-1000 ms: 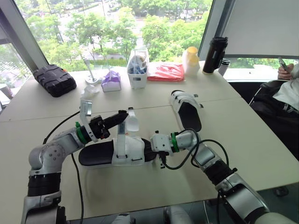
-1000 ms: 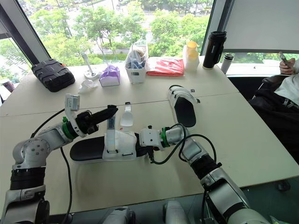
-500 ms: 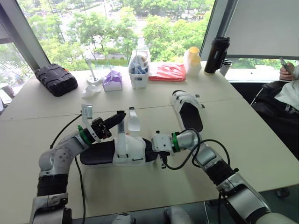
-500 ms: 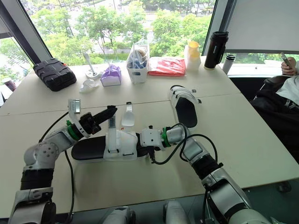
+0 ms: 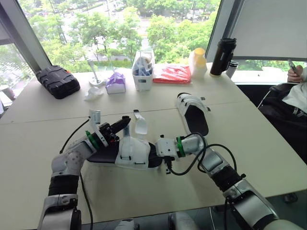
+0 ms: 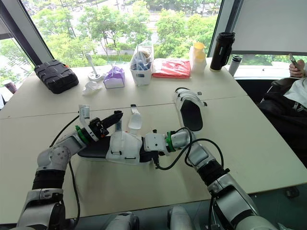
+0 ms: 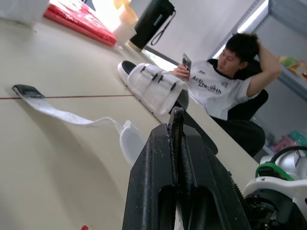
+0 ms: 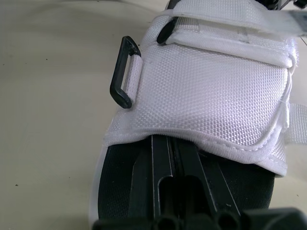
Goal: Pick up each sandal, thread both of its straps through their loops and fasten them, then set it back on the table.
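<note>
Left tool point(image 7: 176, 116) pinched closed, right tool point(image 8: 165, 142) closed, both arms bent inward

Honestly not much to read here. The only real lettering is on the white t-shirt point(image 7: 207, 86) of the person point(image 7: 266, 72) sitting off at the far right. It's a dark print across the chest that starts with "Active". The rest of it, plus the smaller line underneath, is too tiny to make out. The black tumbler point(image 7: 152, 19) at the far edge of the table point(image 5: 268, 143) has a pale mark on its side, but I can't read that either.
</note>
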`<action>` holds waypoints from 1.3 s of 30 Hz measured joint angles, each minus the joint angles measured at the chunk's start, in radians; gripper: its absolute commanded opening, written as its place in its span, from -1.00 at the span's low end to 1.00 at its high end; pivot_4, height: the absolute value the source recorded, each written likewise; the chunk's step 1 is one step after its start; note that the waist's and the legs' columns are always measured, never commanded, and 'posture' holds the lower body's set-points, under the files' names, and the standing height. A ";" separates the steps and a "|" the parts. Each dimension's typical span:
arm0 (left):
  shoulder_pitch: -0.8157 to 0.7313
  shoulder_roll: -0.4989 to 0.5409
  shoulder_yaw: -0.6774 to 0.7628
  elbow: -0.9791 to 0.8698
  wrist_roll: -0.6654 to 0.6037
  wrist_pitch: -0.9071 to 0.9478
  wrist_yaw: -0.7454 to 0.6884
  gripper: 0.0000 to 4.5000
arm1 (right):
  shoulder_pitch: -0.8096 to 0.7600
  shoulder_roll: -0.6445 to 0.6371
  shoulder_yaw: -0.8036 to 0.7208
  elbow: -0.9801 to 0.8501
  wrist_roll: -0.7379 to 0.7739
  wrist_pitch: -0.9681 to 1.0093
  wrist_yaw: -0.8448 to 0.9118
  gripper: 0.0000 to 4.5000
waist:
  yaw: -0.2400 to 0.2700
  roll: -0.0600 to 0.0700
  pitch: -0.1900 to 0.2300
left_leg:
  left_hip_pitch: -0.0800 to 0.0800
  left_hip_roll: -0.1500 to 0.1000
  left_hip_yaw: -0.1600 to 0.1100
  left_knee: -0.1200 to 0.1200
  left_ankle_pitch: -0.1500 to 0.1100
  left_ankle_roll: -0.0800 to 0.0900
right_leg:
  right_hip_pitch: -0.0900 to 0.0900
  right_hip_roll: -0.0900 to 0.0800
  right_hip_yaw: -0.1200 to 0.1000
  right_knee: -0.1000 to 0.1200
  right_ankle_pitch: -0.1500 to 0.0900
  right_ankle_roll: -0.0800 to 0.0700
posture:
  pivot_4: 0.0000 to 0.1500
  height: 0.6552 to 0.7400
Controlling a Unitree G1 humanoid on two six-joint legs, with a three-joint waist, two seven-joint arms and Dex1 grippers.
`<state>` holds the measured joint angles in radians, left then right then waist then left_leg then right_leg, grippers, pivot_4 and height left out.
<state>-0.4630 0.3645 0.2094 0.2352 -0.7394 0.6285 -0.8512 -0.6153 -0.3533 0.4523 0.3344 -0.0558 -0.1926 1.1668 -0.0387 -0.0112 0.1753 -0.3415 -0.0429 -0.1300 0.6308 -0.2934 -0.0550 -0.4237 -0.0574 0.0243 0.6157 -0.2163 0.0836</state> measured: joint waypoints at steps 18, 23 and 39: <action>-0.027 0.004 -0.025 0.070 0.076 0.036 0.007 -0.98 | 0.007 -0.002 -0.001 -0.010 -0.002 0.004 -0.004 -1.00 | 0.001 0.000 0.000 | 0.000 0.000 0.000 0.000 0.000 0.000 | 0.000 0.000 0.000 0.000 0.000 0.000 | 1.00 1.00; -0.027 0.004 -0.002 0.080 0.071 0.070 0.039 -0.98 | 0.007 -0.002 0.000 -0.010 -0.002 0.003 -0.006 -1.00 | 0.000 0.000 0.000 | 0.001 0.000 0.000 0.000 0.000 0.000 | 0.001 0.000 0.000 0.000 0.000 0.000 | 1.00 1.00; 0.057 0.107 -0.092 -0.052 0.101 0.159 0.069 0.98 | 0.001 0.000 0.019 0.004 -0.011 -0.010 -0.010 -1.00 | -0.019 0.005 -0.006 | 0.009 0.004 0.000 -0.001 0.000 0.000 | 0.007 0.004 0.000 0.002 -0.002 0.003 | 1.00 1.00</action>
<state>-0.4059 0.4717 0.1171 0.1833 -0.6384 0.7874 -0.7821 -0.6139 -0.3531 0.4717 0.3384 -0.0663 -0.2021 1.1570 -0.0575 -0.0059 0.1692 -0.3325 -0.0393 -0.1297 0.6299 -0.2935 -0.0549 -0.4167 -0.0529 0.0248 0.6176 -0.2187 0.0867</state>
